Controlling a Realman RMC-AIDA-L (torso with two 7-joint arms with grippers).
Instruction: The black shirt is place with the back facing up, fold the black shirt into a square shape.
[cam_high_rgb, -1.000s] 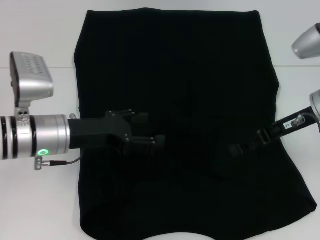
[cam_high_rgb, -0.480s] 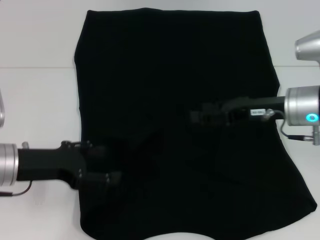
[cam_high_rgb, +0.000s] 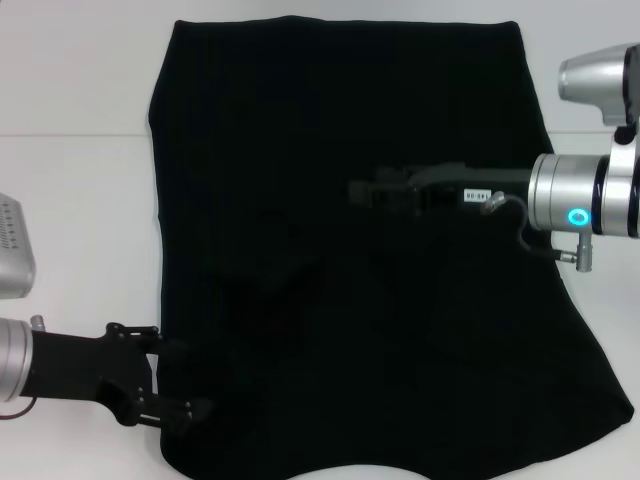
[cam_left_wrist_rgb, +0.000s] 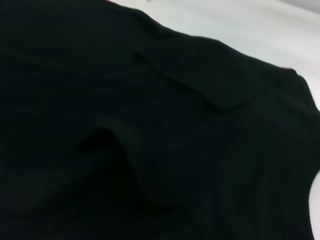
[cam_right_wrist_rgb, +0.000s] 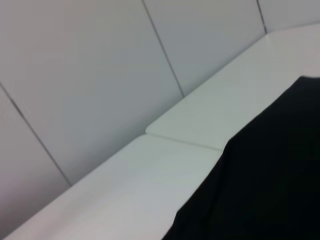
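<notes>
Lying spread over a white table (cam_high_rgb: 80, 220), the shirt (cam_high_rgb: 340, 130) covers most of the head view, its far edge near the top of the picture and its near hem running off the bottom. The cloth is mostly flat, with soft wrinkles toward the near left part. In the left wrist view the shirt (cam_left_wrist_rgb: 150, 150) fills nearly the whole picture, showing a raised fold and a long crease, with a strip of table (cam_left_wrist_rgb: 240, 25) beyond its edge.

The left gripper (cam_high_rgb: 175, 400) reaches in from the left at the shirt's near left edge, low over the table, its black fingers against the black cloth. Its claw is apart.

The right gripper (cam_high_rgb: 365, 192) stretches in from the right, over the middle of the shirt, its silver wrist lit by a blue ring at the shirt's right edge. Its fingers merge with the dark cloth below, so I cannot tell its claw state.

The right wrist view shows the shirt's edge (cam_right_wrist_rgb: 270, 180) lying on the table (cam_right_wrist_rgb: 150, 180), with a pale panelled wall (cam_right_wrist_rgb: 100, 65) behind.
</notes>
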